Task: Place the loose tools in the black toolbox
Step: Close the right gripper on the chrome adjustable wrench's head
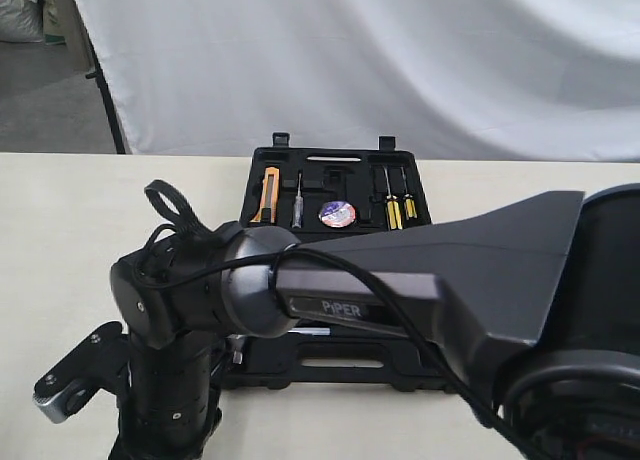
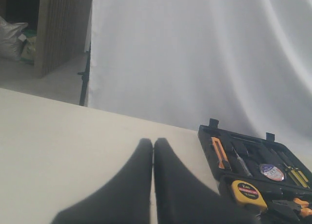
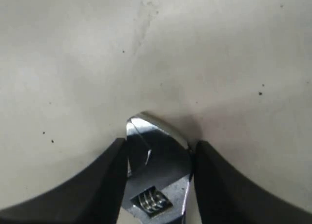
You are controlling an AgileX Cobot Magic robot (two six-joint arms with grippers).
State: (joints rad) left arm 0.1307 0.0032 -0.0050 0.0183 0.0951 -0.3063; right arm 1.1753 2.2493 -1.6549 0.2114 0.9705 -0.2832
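Silver adjustable wrench (image 3: 156, 156), gripped in the right jaws at lower centre over the pale desk (image 3: 73, 63), not yet in the open black moulded toolbox (image 1: 280, 365), which already holds the dark tape roll (image 1: 337, 214); left jaws closed, empty.

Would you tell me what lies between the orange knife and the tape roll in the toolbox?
A slim screwdriver lies between the knife and the tape roll, in the exterior view.

The exterior view looks slightly down across the table (image 1: 60, 230) toward a white backdrop (image 1: 400, 60), the right arm (image 1: 480, 270) close (filling the foreground). The left wrist view, low and oblique, shares the black toolbox (image 1: 340, 185); the right wrist view faces straight down, very near the table
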